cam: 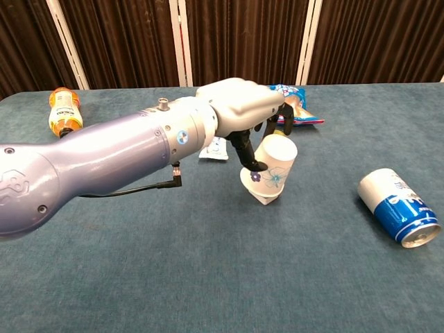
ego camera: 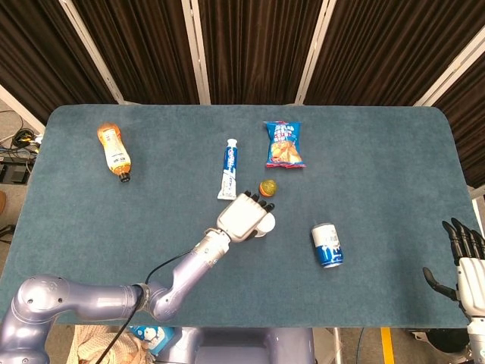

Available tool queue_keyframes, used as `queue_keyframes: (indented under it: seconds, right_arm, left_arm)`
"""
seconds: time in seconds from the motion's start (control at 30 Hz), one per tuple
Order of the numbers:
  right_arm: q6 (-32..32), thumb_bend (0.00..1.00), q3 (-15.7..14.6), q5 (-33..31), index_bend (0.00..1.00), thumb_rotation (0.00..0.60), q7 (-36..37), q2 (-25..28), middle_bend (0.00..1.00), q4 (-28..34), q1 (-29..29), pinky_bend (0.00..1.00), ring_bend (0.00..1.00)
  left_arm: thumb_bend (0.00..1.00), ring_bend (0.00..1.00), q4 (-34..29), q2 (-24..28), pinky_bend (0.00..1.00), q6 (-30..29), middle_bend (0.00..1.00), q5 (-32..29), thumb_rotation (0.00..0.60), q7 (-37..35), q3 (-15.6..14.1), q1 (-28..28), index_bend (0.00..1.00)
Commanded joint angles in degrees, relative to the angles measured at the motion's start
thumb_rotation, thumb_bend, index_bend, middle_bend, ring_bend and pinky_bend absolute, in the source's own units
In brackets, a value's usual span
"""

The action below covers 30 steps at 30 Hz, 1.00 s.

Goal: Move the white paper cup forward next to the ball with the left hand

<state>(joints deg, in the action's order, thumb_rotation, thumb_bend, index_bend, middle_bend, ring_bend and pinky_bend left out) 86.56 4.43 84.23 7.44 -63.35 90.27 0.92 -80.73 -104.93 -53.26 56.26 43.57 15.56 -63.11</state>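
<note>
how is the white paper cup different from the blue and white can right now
The white paper cup is held tilted in the left hand, while the blue and white can lies on its side on the table, untouched. The cup is plain white with a small flower print; the can is banded blue and white. The cup tapers; the can is straight-sided. Neither stands upright.

white flower-printed cup [cam: 272, 168], teal table [ego camera: 379, 189]
</note>
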Motion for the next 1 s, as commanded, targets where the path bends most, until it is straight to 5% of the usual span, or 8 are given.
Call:
queue_keyframes:
  seconds: [0.03, 0.3, 0.53, 0.67, 1.0]
  right_arm:
    - [-0.12, 0.31, -0.03, -0.05, 0.0, 0.6, 0.04, 0.04, 0.0, 0.09, 0.01, 0.04, 0.0]
    - [0.0, 0.31, -0.06, 0.07, 0.0, 0.6, 0.13, 0.11, 0.0, 0.22, -0.04, 0.04, 0.0]
    - [-0.11, 0.31, -0.14, 0.02, 0.0, 0.6, 0.29, 0.32, 0.0, 0.16, -0.1, 0.04, 0.0]
    - [-0.34, 0.31, -0.14, -0.33, 0.0, 0.6, 0.35, 0.43, 0.0, 0.24, -0.17, 0.03, 0.0]
    - [-0.22, 0.31, -0.35, -0.07, 0.0, 0.6, 0.2, 0.43, 0.0, 0.08, -0.32, 0.04, 0.0]
  left_arm:
    - [0.26, 0.32, 0.36, -0.23, 0.38, -0.03, 0.41, -0.02, 0.6, -0.26, -0.13, -0.23, 0.28]
    - [0.26, 0.32, 2.26, -1.43, 0.38, 0.54, 0.4, -1.44, 0.6, -0.02, -1.4, -0.69, 0.27]
    - [0.2, 0.11, 3.17, -2.0, 0.2, 1.16, 0.18, -4.5, 0.6, 0.88, -1.78, -0.89, 0.16]
    - [0.17, 0.08, 2.38, -1.43, 0.15, 0.12, 0.14, -5.9, 0.6, 2.4, -2.02, -0.8, 0.12]
    - [0.17, 0.08, -9.25, 6.96, 0.15, -9.96, 0.13, -1.75, 0.6, 2.14, -4.76, 5.32, 0.11]
